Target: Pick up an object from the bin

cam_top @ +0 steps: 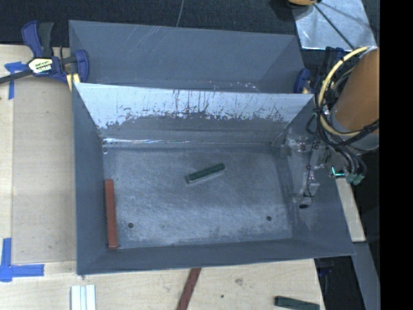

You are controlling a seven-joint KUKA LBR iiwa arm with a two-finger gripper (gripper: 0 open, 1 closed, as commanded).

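A small dark green bar (pixel 205 173) lies flat near the middle of the bin floor, slightly tilted. A long reddish-brown stick (pixel 111 213) lies along the floor's left edge, running front to back. My gripper (pixel 306 194) hangs over the bin's right sloping wall, well to the right of the green bar and apart from it. Nothing shows in its grasp.
The arm with its orange cover and cables stands above the bin's right rim. Bare grey floor lies between the green bar and the gripper. The bin's walls slope up on all sides.
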